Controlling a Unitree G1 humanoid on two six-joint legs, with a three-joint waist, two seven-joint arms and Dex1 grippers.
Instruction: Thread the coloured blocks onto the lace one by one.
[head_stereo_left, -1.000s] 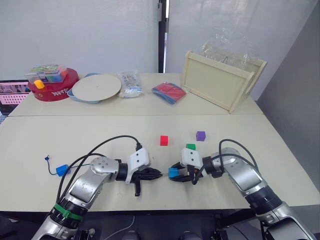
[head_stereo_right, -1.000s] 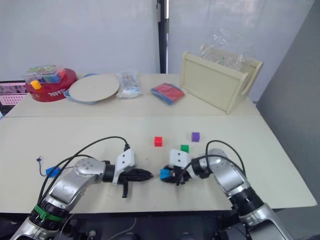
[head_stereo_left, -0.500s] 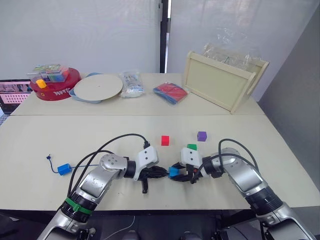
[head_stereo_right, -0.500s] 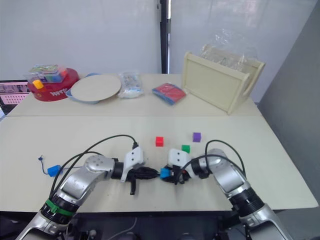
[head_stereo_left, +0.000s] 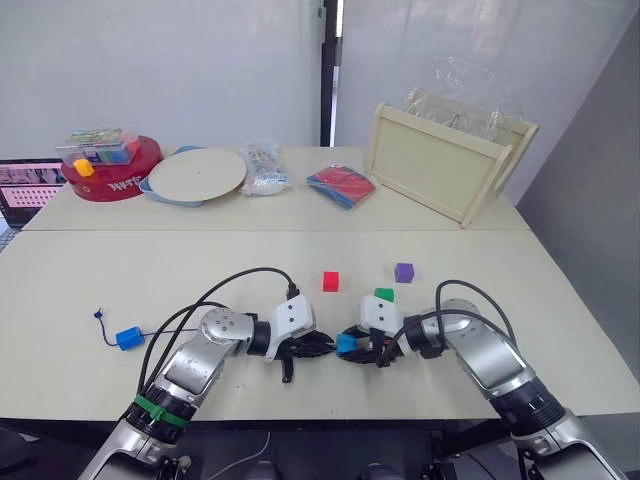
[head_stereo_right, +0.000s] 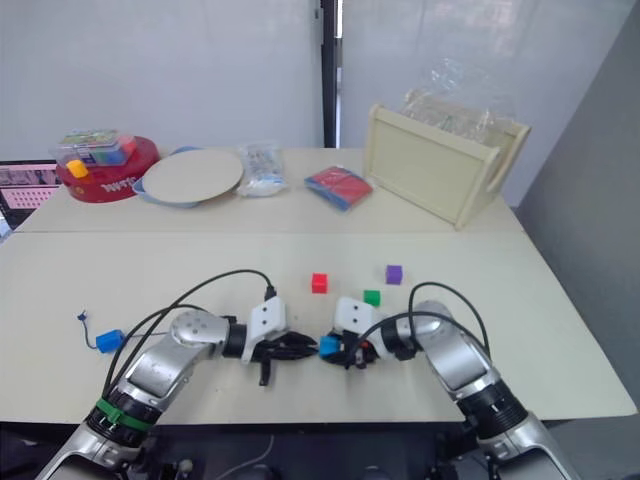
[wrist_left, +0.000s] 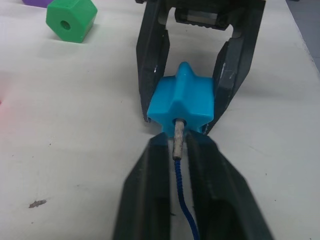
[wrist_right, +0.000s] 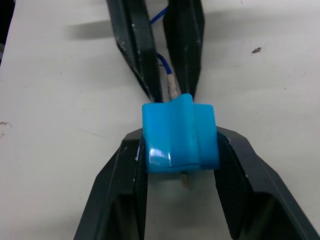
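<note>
glossy bright blue plastic block (wrist_left: 183, 100), star-like lobed outline in the left wrist view, blockier with a groove in the right wrist view, pinched between the matte black fingers of the right gripper (wrist_right: 180, 165) near the front edge of the cream table (head_stereo_left: 120, 280). left gripper (wrist_left: 177, 165) fingers pressed together on the lace (wrist_left: 181, 192), thin dark blue braided cord with a pale, stiff, slightly frayed tip. left wrist view shows the tip entering the hole in the block's face; right wrist view shows a bit of pale tip poking out the far side under the block. the two grippers meet tip to tip, block between them.

head views add the rest: lace trails off to the robot's left, through a second blue block (head_stereo_left: 127, 338) and ends in a small knot (head_stereo_left: 97, 314). red block (head_stereo_left: 330, 281), green block (head_stereo_left: 383, 295) with a round hole, and purple block (head_stereo_left: 403, 272) sit loose on the table just beyond the grippers, green nearest the right gripper.
</note>
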